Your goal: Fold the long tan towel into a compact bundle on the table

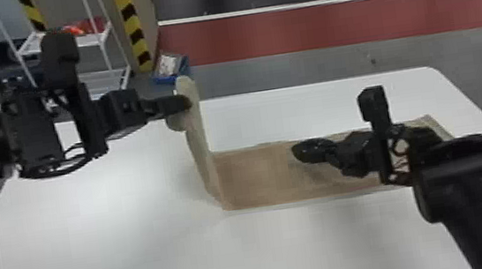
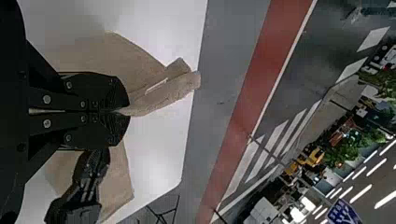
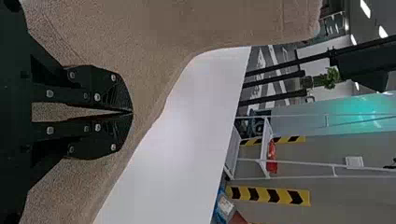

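The tan towel (image 1: 254, 174) lies lengthwise across the table, its left end raised in an upright flap. My left gripper (image 1: 188, 102) is shut on the top of that flap, above the table. In the left wrist view my left gripper (image 2: 127, 112) pinches the towel (image 2: 161, 95), whose folded edge sticks out past the fingertips. My right gripper (image 1: 295, 152) is over the middle of the flat part. The right wrist view has my right gripper (image 3: 132, 112) with its tips together and no cloth visibly pinched, the towel (image 3: 163, 23) spreading behind it.
The white table (image 1: 303, 243) has bare surface in front of the towel and to its left. Past the far edge stand a white wire shelf (image 1: 96, 39), a blue box (image 1: 171, 67) and a post with yellow-black stripes (image 1: 134, 30).
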Controlling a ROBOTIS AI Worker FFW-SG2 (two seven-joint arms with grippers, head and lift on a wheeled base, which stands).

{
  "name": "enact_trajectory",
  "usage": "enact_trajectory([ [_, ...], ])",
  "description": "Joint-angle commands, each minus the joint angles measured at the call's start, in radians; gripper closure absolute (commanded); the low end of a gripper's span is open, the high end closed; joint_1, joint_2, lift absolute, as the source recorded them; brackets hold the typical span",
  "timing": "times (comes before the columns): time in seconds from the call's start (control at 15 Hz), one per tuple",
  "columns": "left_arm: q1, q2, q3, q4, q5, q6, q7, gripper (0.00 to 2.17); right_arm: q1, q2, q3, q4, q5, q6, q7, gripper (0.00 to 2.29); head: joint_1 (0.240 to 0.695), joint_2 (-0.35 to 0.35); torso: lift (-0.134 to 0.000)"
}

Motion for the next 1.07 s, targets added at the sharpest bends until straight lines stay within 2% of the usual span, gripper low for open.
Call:
enact_trajectory([
  [0.0, -0.016, 0.003, 0.013, 0.011, 0.072, 0.003, 0.007, 1.72, 0.017, 0.017, 0.064, 0.011, -0.003, -0.005, -0.030, 1.71, 0.695, 0.030, -0.125],
  [0.07, -0.022, 0.013, 0.018, 0.011, 0.124, 0.000, 0.013, 1.72, 0.020, 0.028, 0.087, 0.016, -0.005, -0.014, -0.050, 1.71, 0.695, 0.037, -0.125],
  [0.13, -0.025, 0.019, 0.028, 0.011, 0.147, 0.003, 0.016, 1.72, 0.020, 0.048, 0.106, 0.021, -0.006, -0.017, -0.060, 1.71, 0.695, 0.054, -0.125],
  [0.33, -0.034, 0.039, 0.039, 0.005, 0.189, 0.003, 0.033, 1.72, 0.002, 0.098, 0.153, 0.062, -0.006, -0.033, -0.083, 1.71, 0.695, 0.093, -0.125],
  [0.4, -0.043, 0.040, 0.039, 0.005, 0.195, 0.003, 0.041, 1.72, -0.004, 0.105, 0.165, 0.076, -0.008, -0.042, -0.087, 1.71, 0.695, 0.106, -0.125],
  [0.53, -0.053, 0.046, 0.041, 0.008, 0.227, 0.003, 0.041, 1.72, -0.015, 0.105, 0.210, 0.085, -0.013, -0.042, -0.113, 1.71, 0.695, 0.142, -0.125],
  [0.73, -0.054, 0.046, 0.041, 0.009, 0.245, 0.003, 0.037, 1.72, -0.049, 0.105, 0.228, 0.119, -0.034, -0.042, -0.119, 1.71, 0.688, 0.158, -0.125],
  [1.0, -0.053, 0.051, 0.038, 0.011, 0.253, 0.000, 0.028, 1.72, -0.052, 0.105, 0.248, 0.119, -0.164, -0.082, -0.104, 1.71, 0.678, 0.171, -0.125],
])
